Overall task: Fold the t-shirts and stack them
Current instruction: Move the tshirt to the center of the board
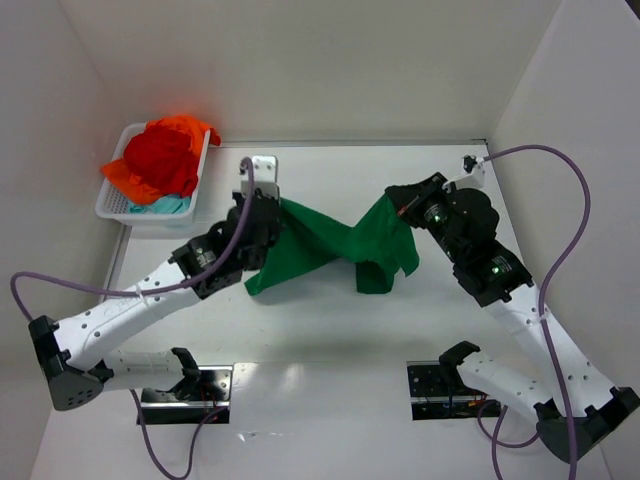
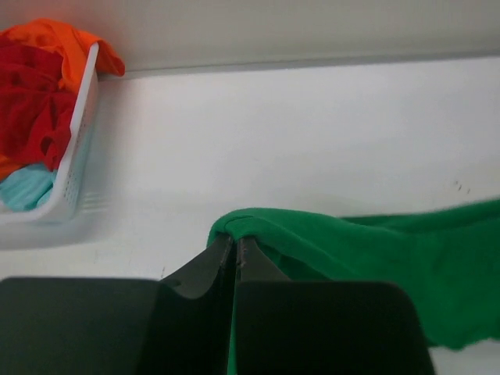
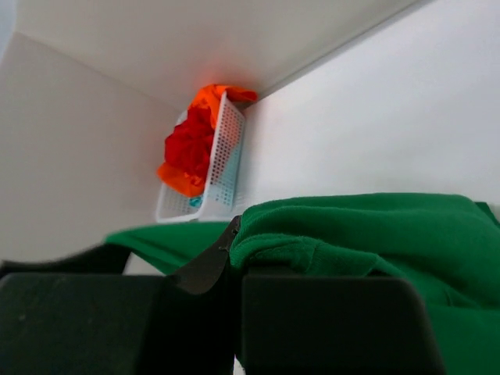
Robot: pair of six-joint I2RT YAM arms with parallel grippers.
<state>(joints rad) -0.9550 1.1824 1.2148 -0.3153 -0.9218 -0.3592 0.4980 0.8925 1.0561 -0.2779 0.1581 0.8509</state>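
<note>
1. Green cloth is stretching across the middle of the bench (image 1: 330,340): the green t-shirt (image 1: 330,248) is running as a twisted band from the left arm (image 1: 130,300) to the right arm (image 1: 520,300).
2. The left jaws are pinching the shirt's left end. In the left wrist view the two fingertips (image 2: 223,254) are pressing together, and a rolled edge of the green t-shirt (image 2: 351,250) is bunching over them.
3. The right jaws are clamping the shirt's right end. In the right wrist view they are sitting closed, with a thin fold of the green t-shirt (image 3: 351,234) gripped between them.
4. Two loose parts of the shirt are drooping toward the near side, one below each grip. I cannot tell whether they are touching the bench.
5. A white slotted basket (image 1: 112,205) is sitting at the far left corner of the bench, beside the left wall and well apart from the green shirt.
6. A red t-shirt (image 1: 160,160) is heaping on top of the basket. An orange t-shirt (image 1: 190,125) is spilling over the far rim, and a teal t-shirt (image 1: 165,205) is showing under them at the near side.
</note>
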